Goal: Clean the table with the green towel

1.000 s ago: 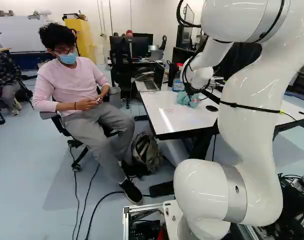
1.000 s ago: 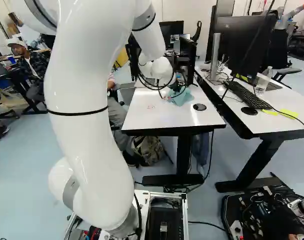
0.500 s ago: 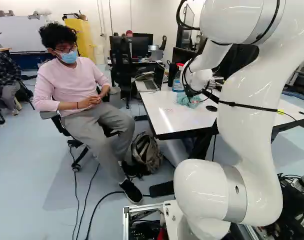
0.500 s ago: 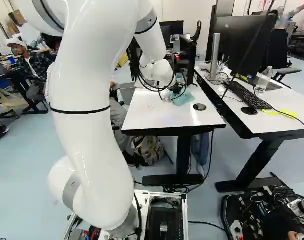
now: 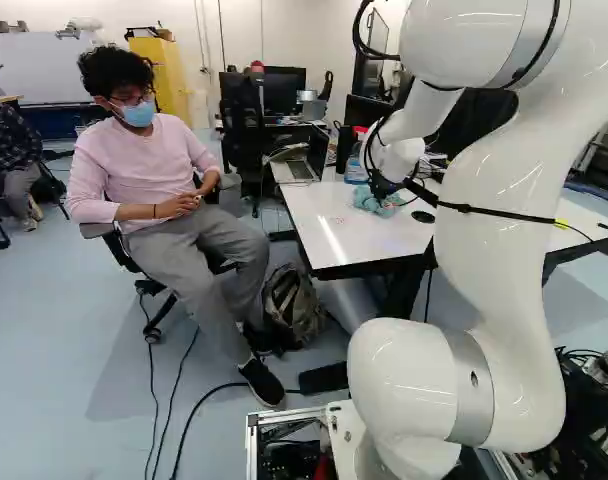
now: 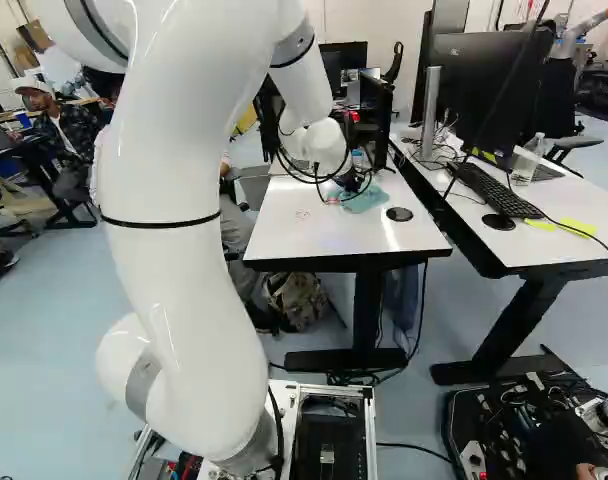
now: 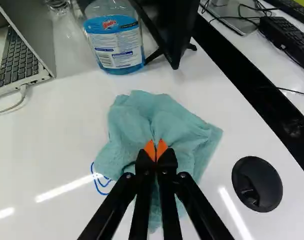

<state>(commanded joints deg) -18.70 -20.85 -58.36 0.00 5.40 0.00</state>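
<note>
My gripper (image 5: 382,187) is low over the white table (image 5: 359,240) in the left base view, at the green towel (image 5: 366,200). In the wrist view the orange fingertips of the gripper (image 7: 155,150) stand together, with folds of the pale green towel (image 7: 134,120) running in to them; the gripper is shut on the towel. The cloth lies crumpled on the tabletop around and beneath the fingers. Blue pen marks (image 7: 97,186) show beside the towel's edge. Faint reddish marks (image 6: 302,214) are on the near part of the table in the right base view.
A blue spray-cleaner bottle (image 7: 114,45) stands just beyond the towel, beside a black stand (image 7: 167,30). An open laptop (image 7: 22,55) and a round black cable cover (image 7: 257,184) flank it. A second desk (image 6: 554,215) adjoins. A person sits beside the table; another robot (image 6: 589,25) stands behind.
The gripper has come down slightly with the towel, which now lies flatter on the table than a second ago. The base has not moved.
</note>
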